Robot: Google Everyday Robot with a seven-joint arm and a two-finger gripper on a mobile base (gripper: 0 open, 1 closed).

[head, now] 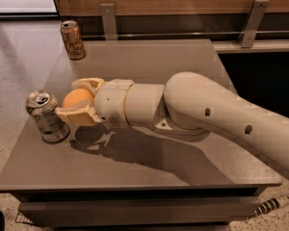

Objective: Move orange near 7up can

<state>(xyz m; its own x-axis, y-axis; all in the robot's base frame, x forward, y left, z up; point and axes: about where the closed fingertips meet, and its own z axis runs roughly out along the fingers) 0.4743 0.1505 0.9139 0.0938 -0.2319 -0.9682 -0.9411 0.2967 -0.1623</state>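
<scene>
The orange (77, 98) is small, round and plain, held between the cream fingers of my gripper (73, 100). The gripper is shut on it and holds it a little above the table's left side, its shadow below. The 7up can (45, 116), silver-white with green markings and a pull tab, stands upright near the table's left edge, just left of the orange and close to the lower fingertip. My arm reaches in from the right across the table.
An orange-brown can (72, 40) with cursive lettering stands at the table's far left corner. The grey table (183, 61) has a wooden wall with metal brackets behind it. Tiled floor lies to the left. A ribbed hose (272, 205) lies at the bottom right.
</scene>
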